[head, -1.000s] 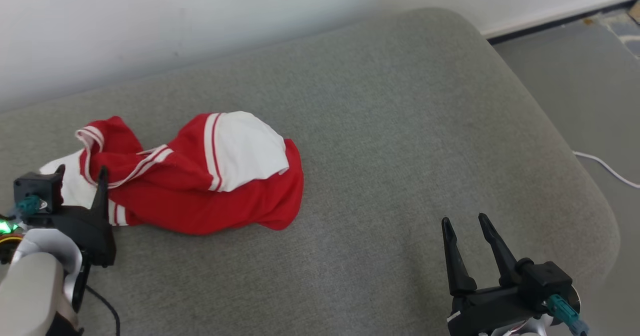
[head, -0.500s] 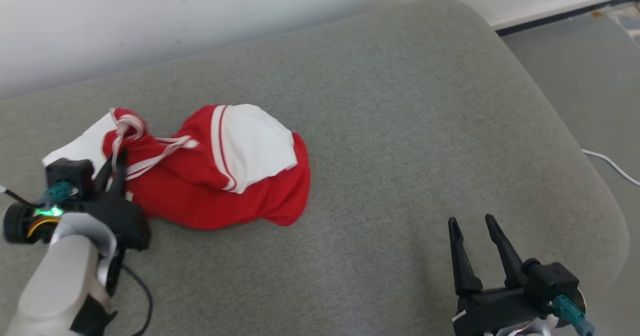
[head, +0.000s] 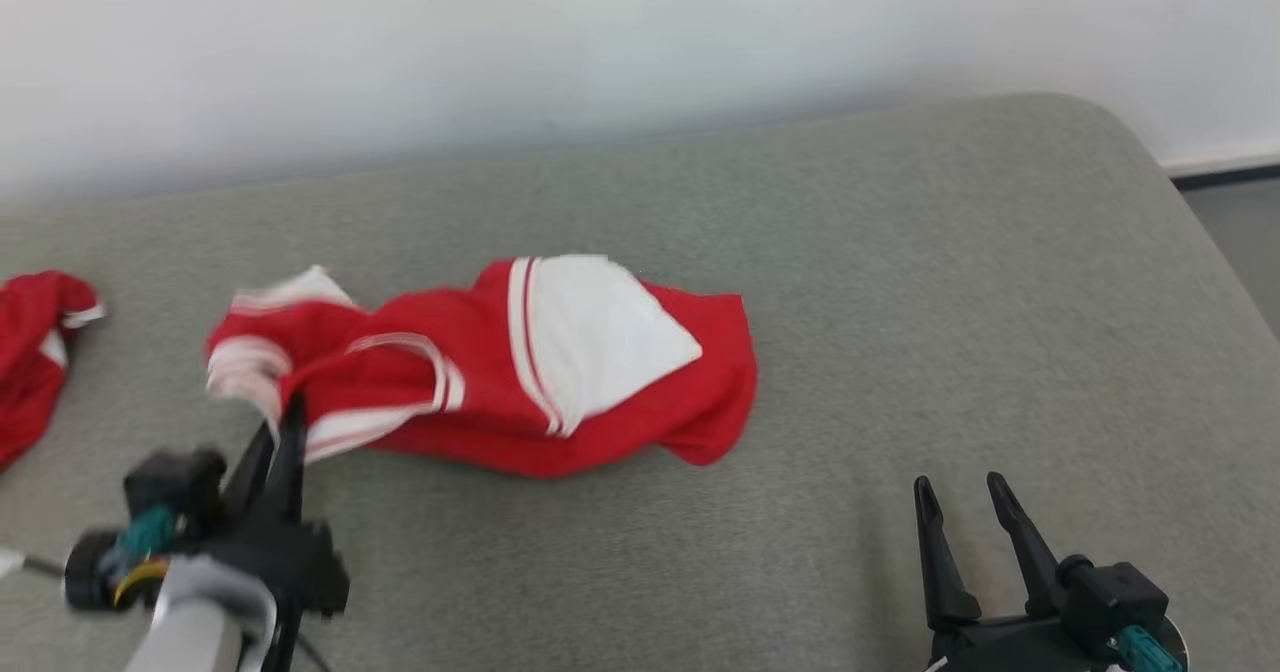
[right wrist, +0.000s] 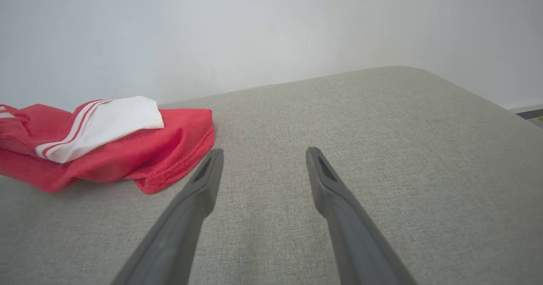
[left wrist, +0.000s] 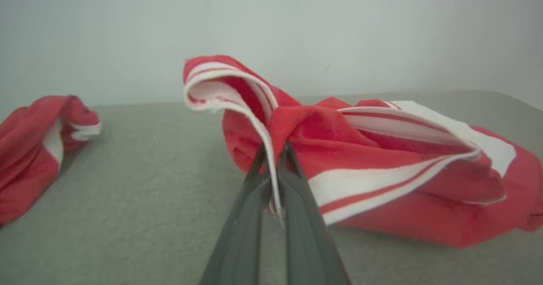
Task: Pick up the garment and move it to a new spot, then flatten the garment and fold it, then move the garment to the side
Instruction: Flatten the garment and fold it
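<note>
The garment is red with white panels and stripes and lies crumpled on the grey cushion. My left gripper is shut on its striped left edge, which is lifted off the cushion. In the left wrist view the two fingers pinch the white-trimmed fold of the garment at the left gripper. My right gripper stands open at the lower right, apart from the cloth. In the right wrist view the garment lies left of the right gripper.
A second red and white cloth lies at the far left of the cushion, also seen as the red cloth in the left wrist view. A pale wall runs behind. The cushion's rounded right edge drops to the floor.
My left gripper went from open to shut on the garment's striped edge and pulled it up and leftward. The head camera has shifted, bringing the second cloth into view.
</note>
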